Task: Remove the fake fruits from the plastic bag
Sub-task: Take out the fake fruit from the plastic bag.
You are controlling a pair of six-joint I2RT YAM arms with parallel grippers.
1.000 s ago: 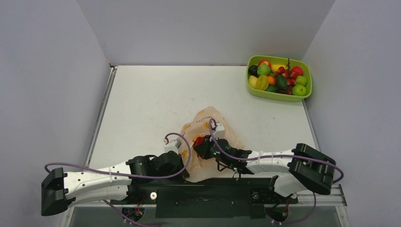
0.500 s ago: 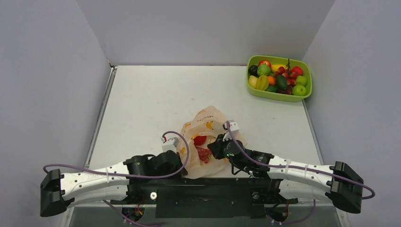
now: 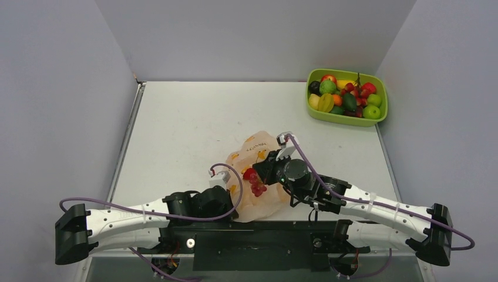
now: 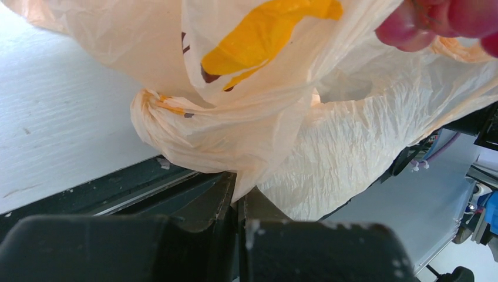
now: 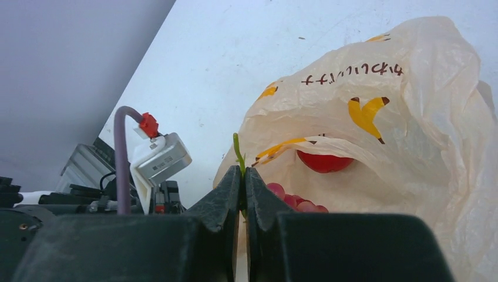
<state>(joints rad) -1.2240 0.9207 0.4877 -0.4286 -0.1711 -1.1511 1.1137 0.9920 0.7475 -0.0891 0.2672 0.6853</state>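
The right gripper [image 5: 242,171] is clenched on the thin green stem [image 5: 237,150] of the grape bunch [image 5: 292,201]. Its fingertips nearly meet, with only a small gap. The stem tip pokes up above them, and the red-purple grapes hang just below and to the right, at the mouth of the bag [image 5: 411,111]. In the right wrist view the bunch's long axis runs up and down, stem end up. In the top view the bunch sits just left of this gripper and strings toward the bottom of the frame, over the bag's opening. Beyond the fingertips in the wrist view, a round red fruit [image 5: 324,160] lies inside the bag under a fold of its rim.

The left gripper [image 4: 238,197] is clamped on a fold of the bag's lower edge. At the bottom centre of the left wrist view the plastic is drawn to a point between the closed fingers, and the rest of the bag billows above them. A few grapes show in the upper right corner of that view.

In the top view the bag stands at lower centre on the white table [image 3: 194,129], between the two grippers. A green tray [image 3: 346,121] sits at the upper right, well apart from the bag, and is heaped with other fruits [image 3: 347,101].
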